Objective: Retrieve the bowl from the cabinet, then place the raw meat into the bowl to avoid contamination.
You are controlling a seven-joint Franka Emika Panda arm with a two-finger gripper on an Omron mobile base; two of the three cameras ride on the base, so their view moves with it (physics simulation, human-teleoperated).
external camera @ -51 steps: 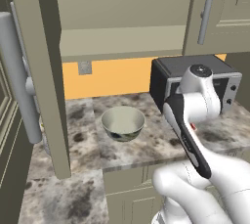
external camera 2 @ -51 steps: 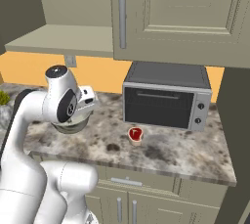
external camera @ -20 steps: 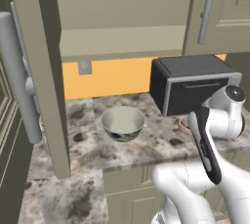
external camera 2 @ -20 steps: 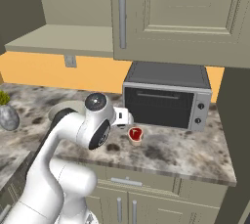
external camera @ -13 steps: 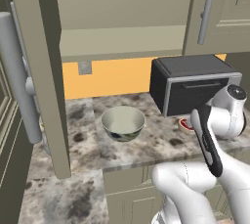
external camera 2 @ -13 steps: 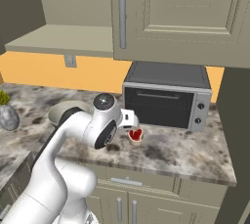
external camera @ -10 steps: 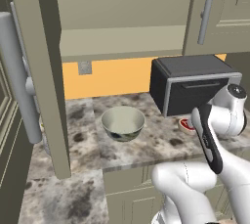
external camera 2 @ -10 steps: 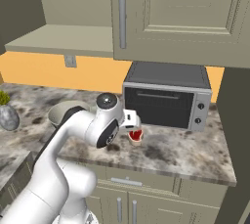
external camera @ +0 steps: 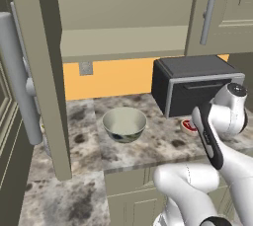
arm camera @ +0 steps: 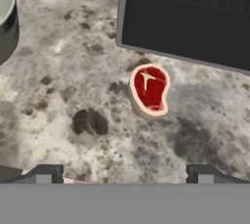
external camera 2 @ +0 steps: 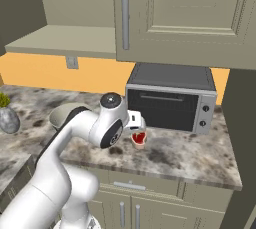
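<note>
Claw [arm camera: 124, 171], fingers spread wide and empty, poised above the raw meat [arm camera: 150, 90], which lies flat on the table [arm camera: 63, 96] before the toaster oven [external camera 2: 171, 103]. Bowl [external camera: 124, 124] stands on the table at the meat's 9 o'clock, well apart.

Orange wall [external camera: 118, 74] behind marbled counter [external camera: 163, 141]

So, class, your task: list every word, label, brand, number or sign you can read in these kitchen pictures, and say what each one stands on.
None: no readable text in any view.
Toaster oven: the two knobs show no legible marks; too small to tell.
Bowl: dark blotches, no lettering.
Raw meat: a pale bone-shaped mark, not a letter.
Cabinet doors: plain panels.
</note>
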